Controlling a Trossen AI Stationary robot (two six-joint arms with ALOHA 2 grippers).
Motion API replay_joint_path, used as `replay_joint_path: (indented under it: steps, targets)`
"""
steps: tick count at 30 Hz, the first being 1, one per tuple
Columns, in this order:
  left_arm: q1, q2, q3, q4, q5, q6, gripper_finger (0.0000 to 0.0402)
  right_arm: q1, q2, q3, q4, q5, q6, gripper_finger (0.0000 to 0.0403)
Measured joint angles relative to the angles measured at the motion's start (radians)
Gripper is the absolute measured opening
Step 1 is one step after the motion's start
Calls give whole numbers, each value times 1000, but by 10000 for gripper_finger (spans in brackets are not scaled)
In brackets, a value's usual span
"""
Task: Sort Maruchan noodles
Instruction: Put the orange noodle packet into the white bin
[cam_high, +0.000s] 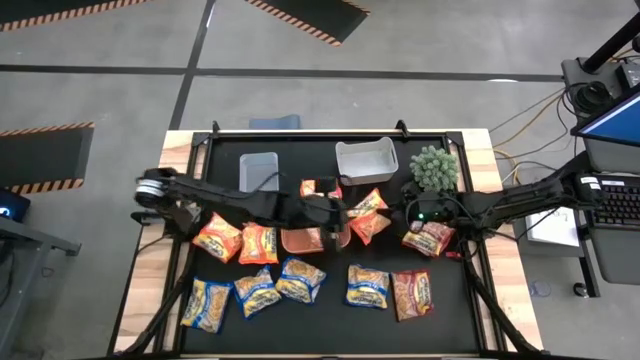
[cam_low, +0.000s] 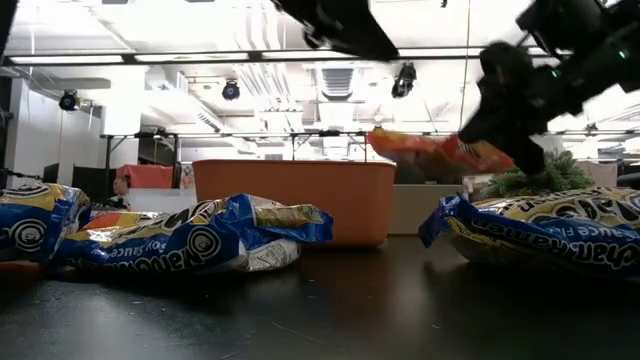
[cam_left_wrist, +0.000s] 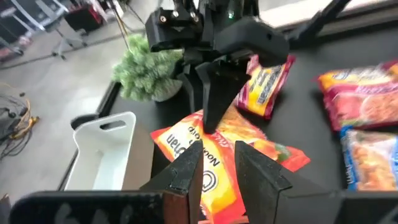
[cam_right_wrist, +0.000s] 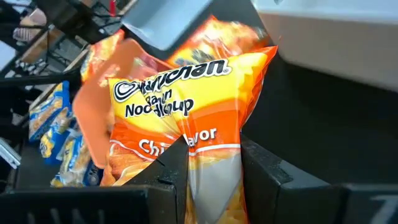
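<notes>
The wrist views are showing the grips: the left gripper (cam_left_wrist: 217, 163) is clamping one end of an orange Maruchan packet (cam_left_wrist: 211, 162) above the orange bin (cam_high: 300, 240) (contents hidden) — the right gripper (cam_right_wrist: 214, 163) is pinching that packet's other end.

Noodle packets (cam_high: 368, 286) on black table (cam_high: 450, 310)
</notes>
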Motion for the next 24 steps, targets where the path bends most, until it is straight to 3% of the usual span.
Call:
replay_joint_path:
  steps: [6,14,24]
  targets:
    - [-5,-175,-186,121,-38,-40,74,-1,2,205,-298,137,-84,100]
    - [-5,-329,-367,246,-264,-62,74,-44,112,544,-743,369,-150,100]
    - [-5,-382,-409,250,-289,-42,74,-243,446,950,-1096,402,-261,100]
